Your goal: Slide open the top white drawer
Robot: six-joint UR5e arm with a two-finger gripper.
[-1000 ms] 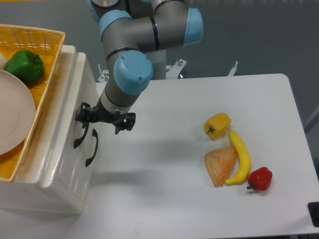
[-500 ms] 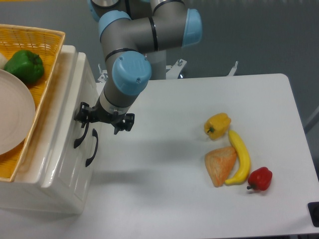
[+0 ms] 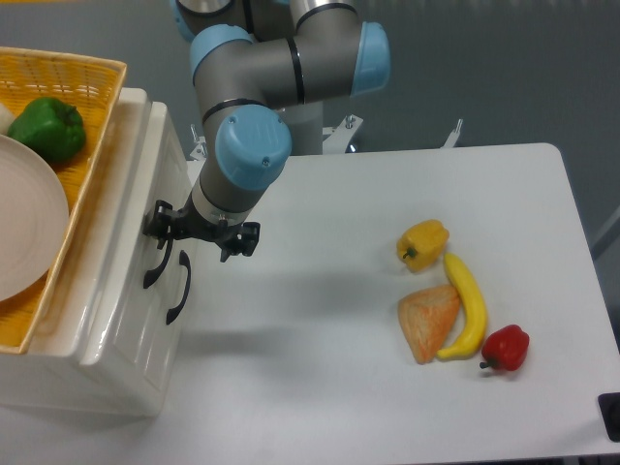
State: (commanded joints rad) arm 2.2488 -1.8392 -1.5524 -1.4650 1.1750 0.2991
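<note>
The top white drawer [image 3: 134,242] is the upper panel of the cream cabinet at the left, and its front lies flush with the cabinet. Its curved black handle [image 3: 155,263] sits just left of the lower drawer's handle [image 3: 178,289]. My gripper [image 3: 201,232] hangs in front of the cabinet face, right at the upper end of the top handle. Its black fingers [image 3: 160,221] are spread wide, so it is open. The left finger is beside or touching the handle's top end; I cannot tell which.
A yellow wicker basket [image 3: 102,107] on the cabinet holds a green pepper [image 3: 48,129] and a white plate [image 3: 24,232]. On the white table to the right lie a yellow pepper [image 3: 423,242], a banana [image 3: 467,305], an orange wedge [image 3: 428,322] and a red pepper [image 3: 507,347].
The arm and gripper have crept a few pixels to the left, toward the cabinet face. The drawer has not moved.
</note>
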